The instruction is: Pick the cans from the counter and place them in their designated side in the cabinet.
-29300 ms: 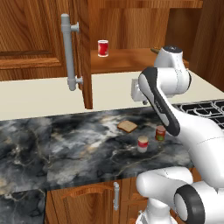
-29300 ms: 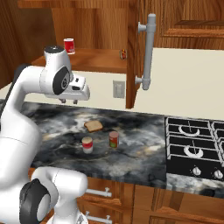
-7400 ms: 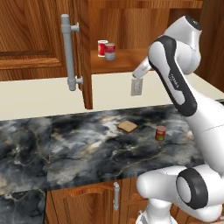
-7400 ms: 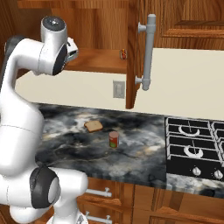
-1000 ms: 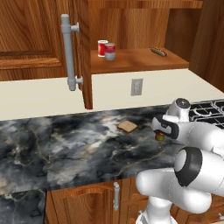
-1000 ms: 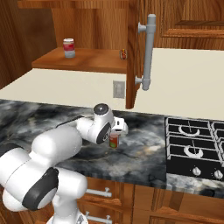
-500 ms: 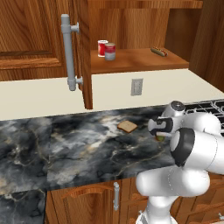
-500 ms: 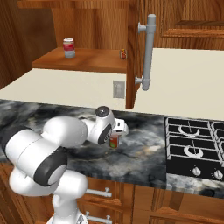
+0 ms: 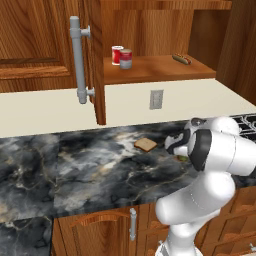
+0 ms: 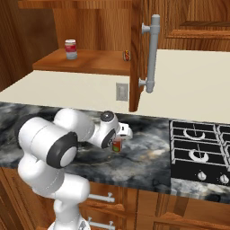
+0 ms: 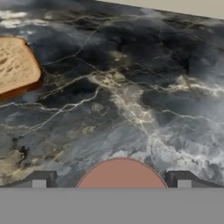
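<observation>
My jaws stand wide, straddling the red can (image 11: pixel 122 173) at the hand view's bottom centre on the marbled bench (image 11: pixel 144 87). Its green label (image 10: pixel 117 146) shows no readable writing. A bread slice (image 11: pixel 15 64) lies upper left.

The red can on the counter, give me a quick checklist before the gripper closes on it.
1. Gripper open: ok, fingertips stand apart on both sides.
2. Red can centred between the fingertips: ok in the hand view.
3. Fingers low enough on the can: cannot tell, neither base view shows the fingertips against its side.
4. Bread slice out of the way: ok, it lies apart on the counter.
5. Cabinet door open: ok.
6. Shelf room for it: ok, two cans stand at the left, the rest is bare except a small thing at the right.
</observation>
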Tool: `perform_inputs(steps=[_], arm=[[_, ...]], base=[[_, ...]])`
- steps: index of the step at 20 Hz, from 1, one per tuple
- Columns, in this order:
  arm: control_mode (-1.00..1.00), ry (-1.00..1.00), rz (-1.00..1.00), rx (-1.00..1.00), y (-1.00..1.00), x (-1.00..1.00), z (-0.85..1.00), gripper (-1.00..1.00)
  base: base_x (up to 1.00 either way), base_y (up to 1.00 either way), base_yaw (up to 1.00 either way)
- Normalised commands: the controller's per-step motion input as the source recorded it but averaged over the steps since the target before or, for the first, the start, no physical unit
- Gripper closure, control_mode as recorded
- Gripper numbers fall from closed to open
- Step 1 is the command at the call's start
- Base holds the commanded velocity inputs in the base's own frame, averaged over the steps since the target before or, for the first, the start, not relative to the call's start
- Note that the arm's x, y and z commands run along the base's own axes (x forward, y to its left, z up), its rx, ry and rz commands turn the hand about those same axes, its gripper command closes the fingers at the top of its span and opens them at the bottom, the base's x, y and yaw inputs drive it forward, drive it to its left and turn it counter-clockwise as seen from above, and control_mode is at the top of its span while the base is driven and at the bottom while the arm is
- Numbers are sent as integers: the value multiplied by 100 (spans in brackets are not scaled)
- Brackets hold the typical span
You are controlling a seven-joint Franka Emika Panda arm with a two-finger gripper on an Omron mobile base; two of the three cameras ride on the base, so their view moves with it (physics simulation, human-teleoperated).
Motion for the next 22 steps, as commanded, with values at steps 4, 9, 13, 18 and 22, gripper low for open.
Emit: perform_inputs(steps=[4,9,13,18,22], arm=[[-100,1,0,0,-9,18,-22,-100],[-100,2,0,0,-8,12,-21,100],[-100,0,0,0,-9,6,-7,100],[-100,-1,0,0,-1,1,9,100],[-100,-5,0,1,2,0,37,100]], base=[[0,0,0],[0,0,0],[0,0,0],[0,0,0],[0,0,0]])
